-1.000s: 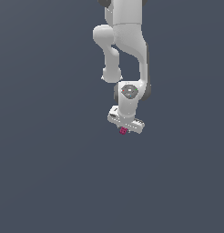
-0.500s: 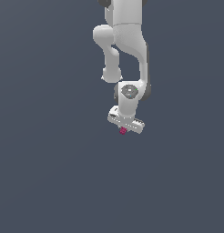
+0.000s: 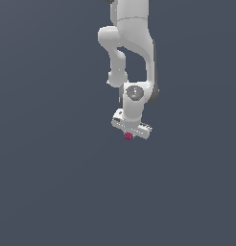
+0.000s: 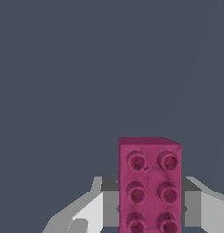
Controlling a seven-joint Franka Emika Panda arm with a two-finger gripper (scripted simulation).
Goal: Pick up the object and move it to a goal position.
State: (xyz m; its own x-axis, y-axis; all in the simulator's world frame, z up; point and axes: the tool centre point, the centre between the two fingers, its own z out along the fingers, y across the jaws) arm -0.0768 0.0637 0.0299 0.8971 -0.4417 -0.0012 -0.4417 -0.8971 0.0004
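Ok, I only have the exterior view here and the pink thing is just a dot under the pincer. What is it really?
Observer: In the wrist view it is a magenta studded brick, with two rows of round studs.
Operator: Is the pincer actually on it?
Observer: The pincer has a grey finger pad against each long side of the brick.
Operator: Anything beneath it?
Observer: The wrist view shows only plain grey past the brick's end; no other thing.
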